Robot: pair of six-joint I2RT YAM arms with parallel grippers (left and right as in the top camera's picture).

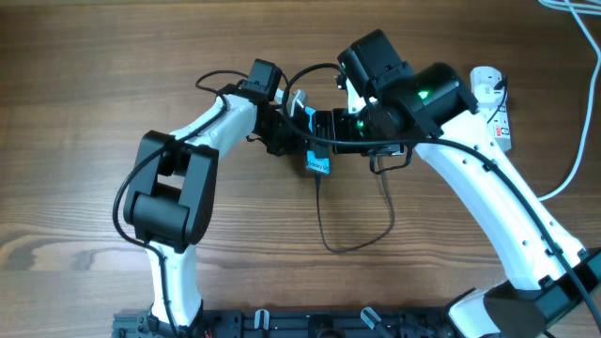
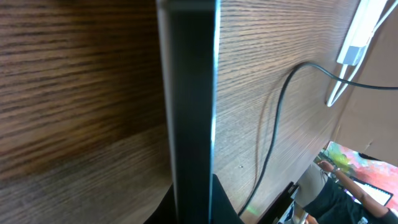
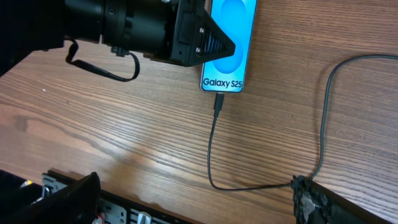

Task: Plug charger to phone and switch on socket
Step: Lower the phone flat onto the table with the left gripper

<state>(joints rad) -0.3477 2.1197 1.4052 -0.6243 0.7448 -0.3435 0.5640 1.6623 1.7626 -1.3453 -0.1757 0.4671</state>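
Observation:
The phone (image 3: 229, 37) shows its teal screen and a white "Galaxy S25" strip; in the overhead view (image 1: 318, 165) it lies between the two arms. My left gripper (image 1: 289, 120) is shut on the phone, which appears edge-on as a dark bar in the left wrist view (image 2: 193, 112). The charger cable (image 3: 211, 155) loops over the table (image 1: 319, 218), and its black connector tip (image 3: 218, 103) sits at the phone's bottom edge and looks inserted. My right gripper (image 3: 186, 205) is open well above the phone. The white socket (image 1: 493, 99) lies at the far right.
A thick white cord (image 1: 575, 160) trails from the socket along the right edge. A white piece with the black cable running past it (image 2: 356, 43) shows in the left wrist view. The arm bases and a black rail (image 1: 282, 324) are at the front edge.

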